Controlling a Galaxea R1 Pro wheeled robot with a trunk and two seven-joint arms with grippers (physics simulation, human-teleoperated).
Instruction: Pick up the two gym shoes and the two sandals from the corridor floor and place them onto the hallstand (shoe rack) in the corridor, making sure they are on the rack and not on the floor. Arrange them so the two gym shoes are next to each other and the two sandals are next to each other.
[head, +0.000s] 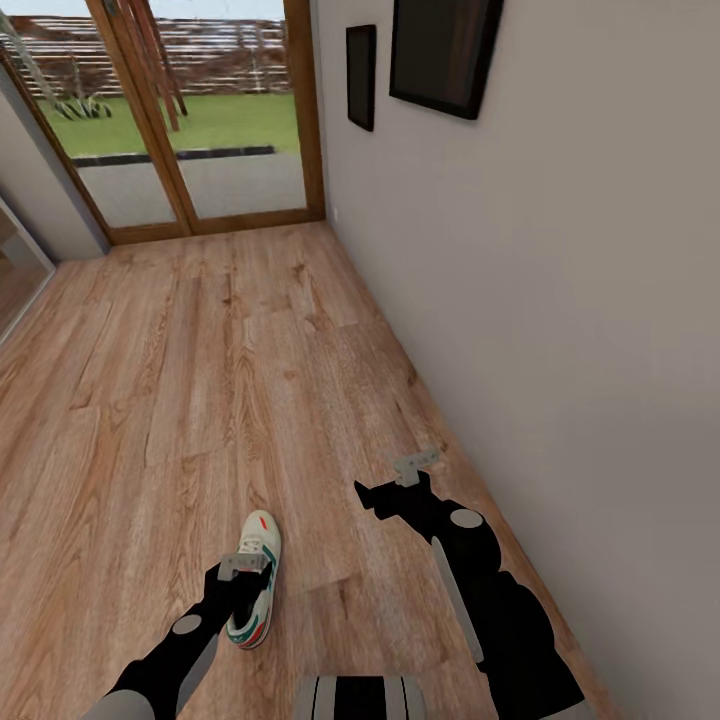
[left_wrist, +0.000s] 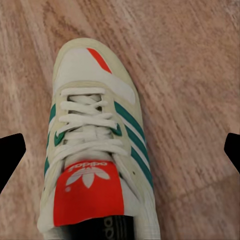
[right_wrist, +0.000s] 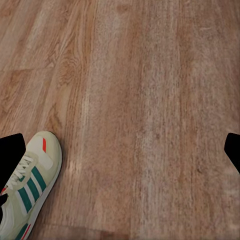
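Corridor floor (head: 200, 380): bare planks running toward the glass doors; your rack is not among what you can see here.
Gym shoe (head: 254, 580): one sneaker flat on the floor, long axis toe-away from you, toward the doors.
Left gripper (head: 245, 566): directly over the shoe's tongue and laces, fingers spread wide either side, gripping nothing; it's your nearer arm.
Right gripper (head: 417, 465): released, empty, well apart near the wall.
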